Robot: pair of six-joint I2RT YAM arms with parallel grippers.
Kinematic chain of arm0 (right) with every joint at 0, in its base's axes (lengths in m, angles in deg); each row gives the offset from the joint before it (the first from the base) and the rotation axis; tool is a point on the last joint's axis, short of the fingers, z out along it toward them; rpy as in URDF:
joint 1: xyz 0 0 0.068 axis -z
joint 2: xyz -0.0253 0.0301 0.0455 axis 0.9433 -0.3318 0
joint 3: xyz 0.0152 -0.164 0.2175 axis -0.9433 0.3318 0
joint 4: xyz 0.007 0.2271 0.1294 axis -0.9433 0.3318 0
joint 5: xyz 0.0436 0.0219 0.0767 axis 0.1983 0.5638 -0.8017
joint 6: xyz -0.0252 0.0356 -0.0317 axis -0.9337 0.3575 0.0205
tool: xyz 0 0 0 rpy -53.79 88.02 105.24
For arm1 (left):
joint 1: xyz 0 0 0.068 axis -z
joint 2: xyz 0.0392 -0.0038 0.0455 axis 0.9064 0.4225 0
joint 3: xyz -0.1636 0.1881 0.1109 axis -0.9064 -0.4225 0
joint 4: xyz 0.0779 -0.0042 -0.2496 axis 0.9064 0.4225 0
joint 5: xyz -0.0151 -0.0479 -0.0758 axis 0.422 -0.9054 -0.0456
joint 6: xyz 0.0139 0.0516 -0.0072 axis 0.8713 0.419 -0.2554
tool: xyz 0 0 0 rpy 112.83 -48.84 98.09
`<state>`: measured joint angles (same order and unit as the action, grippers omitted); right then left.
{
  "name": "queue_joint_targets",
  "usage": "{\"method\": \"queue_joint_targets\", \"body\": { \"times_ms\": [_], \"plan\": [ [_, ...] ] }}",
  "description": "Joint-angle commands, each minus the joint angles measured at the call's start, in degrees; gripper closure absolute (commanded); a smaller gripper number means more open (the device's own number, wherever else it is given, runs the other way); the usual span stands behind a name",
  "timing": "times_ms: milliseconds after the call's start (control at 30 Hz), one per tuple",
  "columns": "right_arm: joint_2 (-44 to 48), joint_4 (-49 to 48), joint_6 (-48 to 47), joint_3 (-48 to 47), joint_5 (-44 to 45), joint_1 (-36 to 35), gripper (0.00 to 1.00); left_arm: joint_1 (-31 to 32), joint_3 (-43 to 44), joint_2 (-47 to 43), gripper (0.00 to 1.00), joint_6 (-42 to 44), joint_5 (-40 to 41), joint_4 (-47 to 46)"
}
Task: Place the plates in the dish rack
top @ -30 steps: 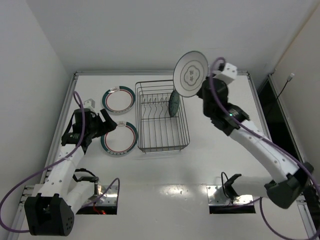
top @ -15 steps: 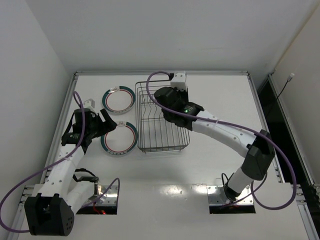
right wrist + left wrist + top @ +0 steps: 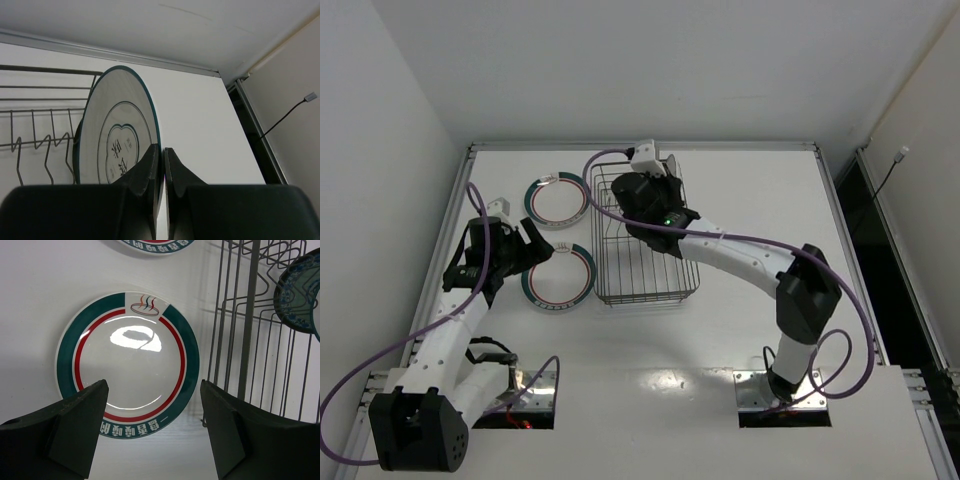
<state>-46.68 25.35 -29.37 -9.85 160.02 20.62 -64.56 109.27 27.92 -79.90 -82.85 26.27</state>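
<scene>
The right fingers [image 3: 152, 162] pinch the rim of the white plate [image 3: 117, 140] with the thin dark edge. It stands up on its side at the far end of the dish rack [image 3: 645, 278]. The left fingers [image 3: 85, 412] are wide apart over a teal-and-red plate [image 3: 127, 362]. That plate lies flat on the tabletop [image 3: 760, 180], just beside the rack.

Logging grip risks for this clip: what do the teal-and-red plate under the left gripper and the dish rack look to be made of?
The plate looks like glazed ceramic or melamine. Its white face is glossy with a sharp light reflection and its bands look printed. The look alone cannot settle which.
The dish rack looks like thin grey metal wire, smooth with a dull sheen and possibly coated. It shows straight rods and bent prongs.
</scene>
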Motion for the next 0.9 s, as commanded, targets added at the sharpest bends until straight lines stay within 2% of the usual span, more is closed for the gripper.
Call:
{"method": "queue_joint_targets", "body": {
  "times_ms": [0,233,567,667,733,800,867],
  "plan": [
    [-1.0,-10.0,-6.9,-1.1,0.8,0.3,1.00,0.6,-0.3,-1.1,0.29,0.9,0.2,-1.3],
    [-7.9,-1.4,-3.8,-8.4,-4.5,0.3,1.00,0.6,-0.3,-0.5,0.29,0.9,0.2,-1.3],
    [-10.9,16.4,10.2,-15.2,-15.3,3.4,0.98,0.6,-0.3,0.0,0.29,0.9,0.2,-1.3],
    [-9.5,20.8,12.0,-17.5,-17.6,4.5,0.91,0.6,-0.3,0.0,0.29,0.9,0.7,-0.8],
    [-7.1,22.6,12.7,-17.5,-18.7,5.0,0.76,0.6,0.3,0.5,0.26,0.9,2.2,0.4],
    [-4.5,24.9,14.3,-17.5,-21.6,5.6,0.68,0.6,1.0,0.5,0.22,-0.7,4.7,2.4],
    [-2.5,26.2,15.5,-17.5,-24.0,6.3,0.67,0.6,1.6,0.5,0.21,-3.3,6.6,4.5]
  ]
}}
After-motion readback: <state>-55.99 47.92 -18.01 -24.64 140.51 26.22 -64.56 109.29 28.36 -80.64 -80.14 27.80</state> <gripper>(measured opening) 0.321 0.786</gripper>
